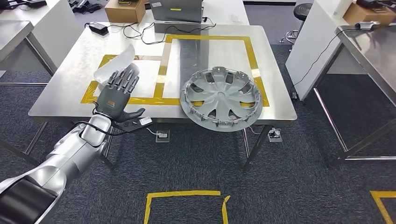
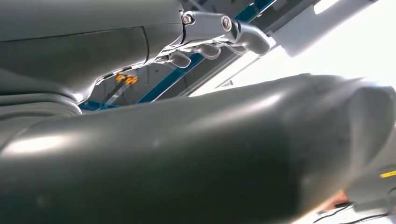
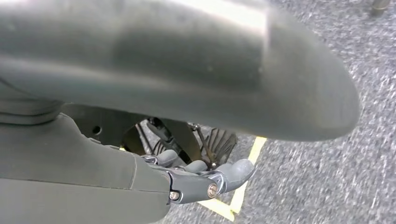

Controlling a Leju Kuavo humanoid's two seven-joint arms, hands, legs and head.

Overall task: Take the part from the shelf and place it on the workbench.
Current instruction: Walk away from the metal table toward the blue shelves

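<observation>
The part, a grey wheel cover (image 1: 219, 98), lies flat on the steel workbench (image 1: 60, 95) at its front right, its rim overhanging the front edge. My left hand (image 1: 119, 91) is raised over the bench's front left corner, well to the left of the wheel cover, fingers stretched out, thumb apart, holding nothing. In the left wrist view my left hand (image 2: 187, 154) is empty too, with bare fingers (image 2: 210, 32). My right hand (image 3: 187, 93) hangs over the grey carpet with loosely bent fingers (image 3: 205, 179) and nothing in them.
Yellow tape rectangles (image 1: 210, 39) mark the bench top. A translucent white plastic tray (image 1: 114, 63) lies just beyond my left hand. A cardboard box (image 1: 123, 10), a grey case (image 1: 176, 10) and cables sit at the back. Other tables stand left and right; yellow tape (image 1: 184, 196) marks the floor.
</observation>
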